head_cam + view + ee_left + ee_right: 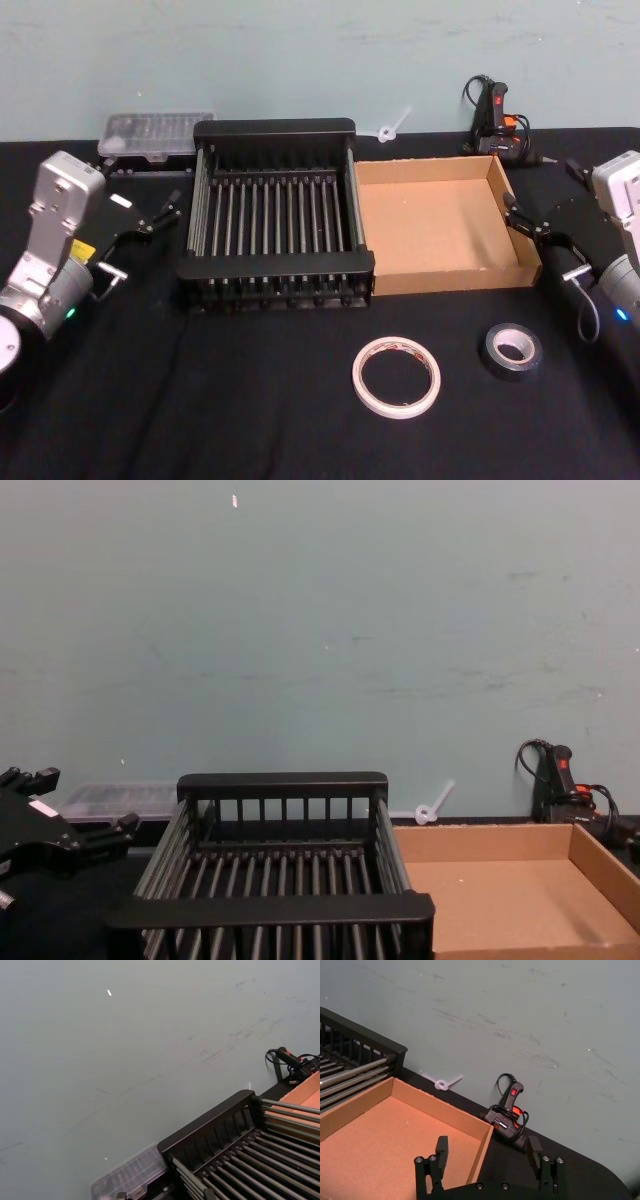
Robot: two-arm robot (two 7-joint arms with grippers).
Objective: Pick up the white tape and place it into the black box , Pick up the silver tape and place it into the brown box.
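The white tape (pixel 396 376) lies flat on the black cloth near the front, with the silver tape (pixel 511 350) to its right. Behind them, the black box (pixel 273 128) and the brown box (pixel 455 275) stand side by side, both with nothing inside. My left gripper (pixel 165 212) hovers open just left of the black box, and shows at the chest view's lower left (pixel 85 800). My right gripper (pixel 520 215) is open at the brown box's right wall; in the right wrist view (pixel 487 1149) its fingers straddle that wall.
A clear plastic container (pixel 155 135) sits behind the black box's left corner. A black and red glue gun (pixel 497 120) and a white plastic tie (pixel 392 128) lie by the back wall. Open cloth surrounds both tapes.
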